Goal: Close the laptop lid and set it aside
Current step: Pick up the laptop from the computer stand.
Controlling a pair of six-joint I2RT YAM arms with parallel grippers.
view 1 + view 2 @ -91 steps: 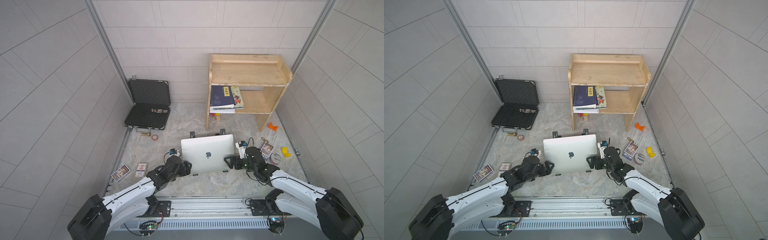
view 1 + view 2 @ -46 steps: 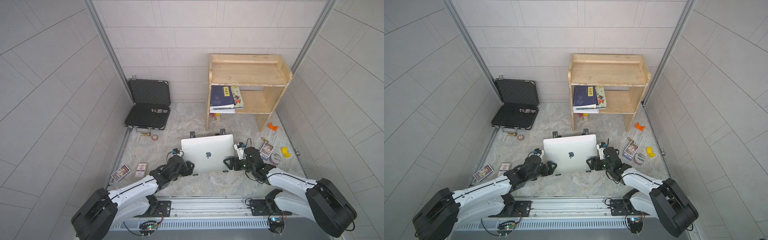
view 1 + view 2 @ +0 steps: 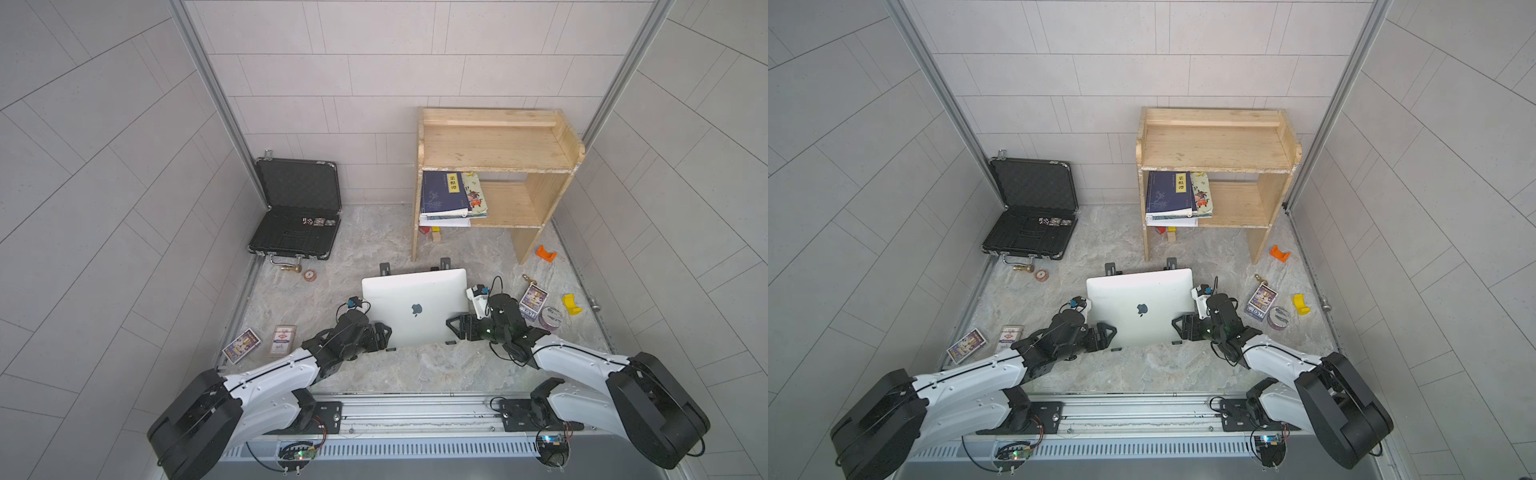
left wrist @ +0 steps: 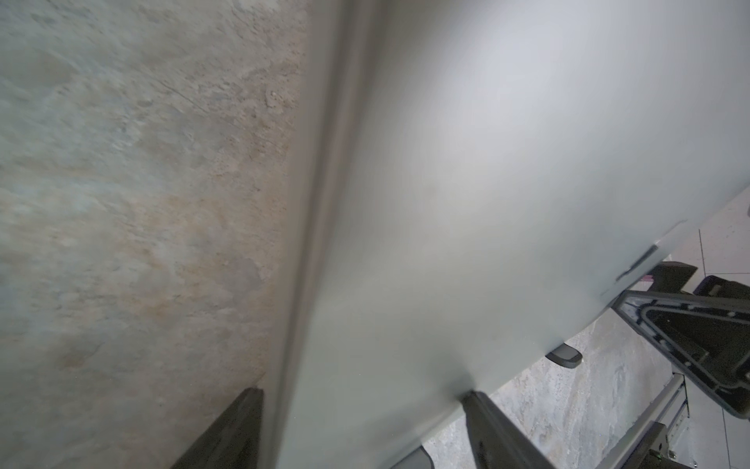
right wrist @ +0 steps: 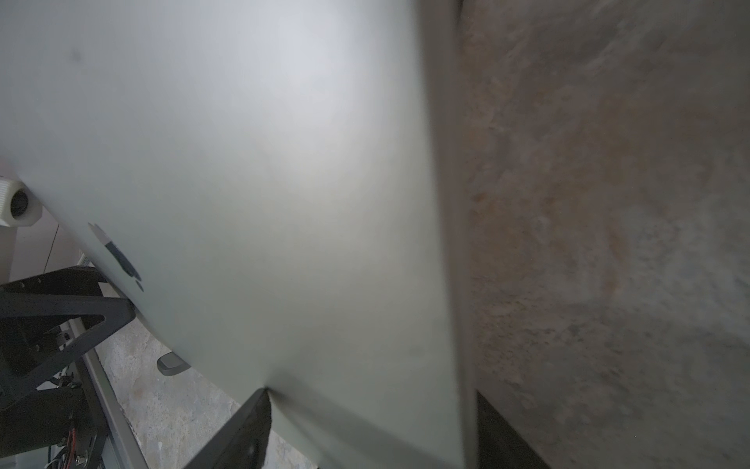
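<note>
Laptop (image 3: 415,307) closed, stand (image 3: 385,268) mostly hidden beneath

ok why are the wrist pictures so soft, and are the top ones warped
Left wrist view: the laptop lid is too close to the lens, out of focus, with a soft bright patch; the table top is crisper. Right wrist view: same blur and sheen. In both top views: sharp, evenly lit, but wall tile lines bow near the edges.

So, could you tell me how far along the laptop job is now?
Done: the laptop lid is shut, logo up. In hand: the left hand and right hand straddle its side edges; whether they grip is unclear. Remaining: lifting the laptop off the black stand and setting it aside.
</note>
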